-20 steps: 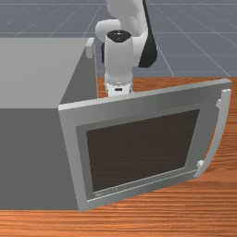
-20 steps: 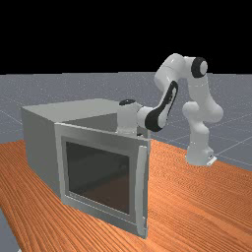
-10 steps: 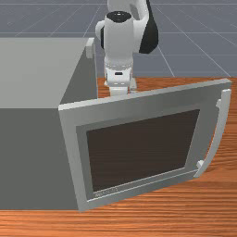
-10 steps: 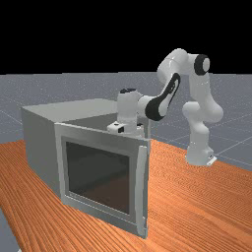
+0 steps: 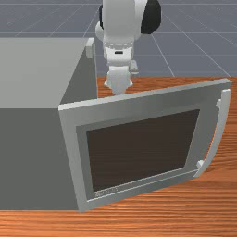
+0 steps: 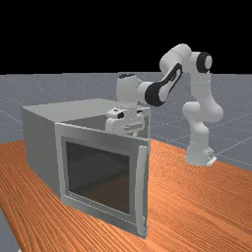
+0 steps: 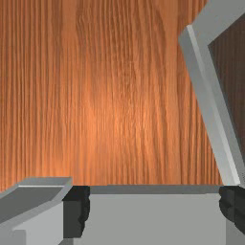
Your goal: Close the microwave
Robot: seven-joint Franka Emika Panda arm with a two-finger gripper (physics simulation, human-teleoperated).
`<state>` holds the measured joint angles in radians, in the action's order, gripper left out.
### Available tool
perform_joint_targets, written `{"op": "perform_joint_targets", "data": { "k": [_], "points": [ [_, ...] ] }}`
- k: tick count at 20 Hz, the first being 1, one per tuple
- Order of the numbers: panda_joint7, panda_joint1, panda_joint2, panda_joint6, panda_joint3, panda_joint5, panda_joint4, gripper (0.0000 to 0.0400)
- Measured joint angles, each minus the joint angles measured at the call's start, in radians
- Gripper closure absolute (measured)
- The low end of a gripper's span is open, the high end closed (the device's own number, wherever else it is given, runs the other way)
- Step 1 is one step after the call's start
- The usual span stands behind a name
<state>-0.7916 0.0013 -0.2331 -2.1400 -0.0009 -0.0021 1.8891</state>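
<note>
1. Far view: The grey microwave (image 6: 40, 142) sits left of centre on the wooden table (image 6: 197, 197), its door (image 6: 98, 138) open toward the lower middle, handle (image 6: 141, 187) upright. The gripper (image 6: 125, 124) hangs near the centre, partly hidden behind the door's top edge.
2. Front view: The microwave is at the left, its door reaching to the right edge. Lettering (image 5: 106, 192) at the door's lower left is too small to read.
3. Wrist view: The fingers (image 7: 75, 213) stand wide apart, gripping nothing.
</note>
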Motion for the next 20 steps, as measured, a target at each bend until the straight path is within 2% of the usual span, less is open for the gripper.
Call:
{"op": "perform_joint_targets", "data": {
  "k": [3, 4, 5, 7, 12, 13, 14, 20],
  "points": [
    [0.003, 0.001, 0.032, -0.011, -0.001, -0.004, 0.011, 0.0],
    [0.03, 0.009, 0.024, 0.051, -0.005, -0.044, -0.028, 0.0],
    [0.031, 0.01, 0.03, 0.069, -0.005, -0.046, -0.04, 0.0],
    [0.008, 0.003, 0.044, 0.07, -0.001, -0.011, -0.043, 0.0],
    [0.039, 0.006, 0.049, 0.101, -0.001, -0.013, -0.065, 0.0],
    [0.009, 0.004, 0.05, 0.1, 0.006, 0.015, -0.065, 0.0],
    [0.064, 0.016, 0.049, 0.101, 0.006, -0.013, -0.067, 0.0],
    [0.132, 0.052, 0.043, 0.105, 0.028, -0.02, -0.075, 0.0]
  ]
}}
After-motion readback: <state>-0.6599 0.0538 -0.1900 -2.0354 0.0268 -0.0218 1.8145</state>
